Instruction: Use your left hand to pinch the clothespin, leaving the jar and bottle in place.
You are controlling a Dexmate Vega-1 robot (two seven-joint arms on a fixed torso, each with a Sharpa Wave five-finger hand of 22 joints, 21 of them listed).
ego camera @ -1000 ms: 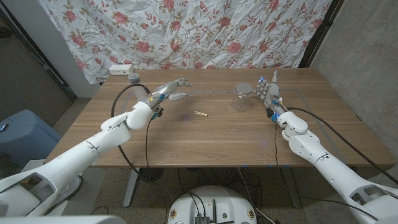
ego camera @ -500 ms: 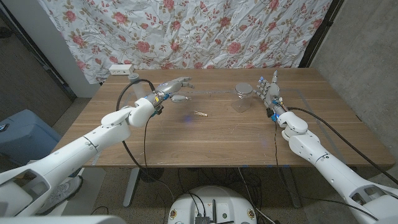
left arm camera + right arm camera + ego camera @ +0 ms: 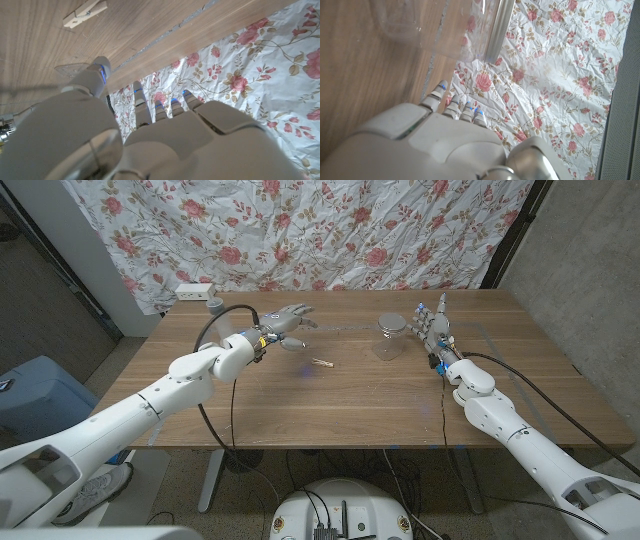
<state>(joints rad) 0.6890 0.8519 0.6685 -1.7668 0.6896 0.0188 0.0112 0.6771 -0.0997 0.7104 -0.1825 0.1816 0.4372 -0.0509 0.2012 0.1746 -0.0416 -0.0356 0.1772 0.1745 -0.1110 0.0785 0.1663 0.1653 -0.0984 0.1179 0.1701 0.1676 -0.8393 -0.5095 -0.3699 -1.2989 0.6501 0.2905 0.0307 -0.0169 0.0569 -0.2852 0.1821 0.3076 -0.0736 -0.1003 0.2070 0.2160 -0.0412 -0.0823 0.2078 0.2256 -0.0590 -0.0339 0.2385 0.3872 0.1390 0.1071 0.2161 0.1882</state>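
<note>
The clothespin (image 3: 322, 363) lies flat on the wooden table (image 3: 330, 410), near the left hand (image 3: 288, 321) at its four o'clock, apart from it. That hand hovers with fingers spread, holding nothing. The jar (image 3: 390, 336) stands at the clothespin's two o'clock.

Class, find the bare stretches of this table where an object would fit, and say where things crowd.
Free: the near half of the table, between both arms. Crowded: the far strip, where the left robot hand, clothespin, jar and right robot hand sit.
</note>
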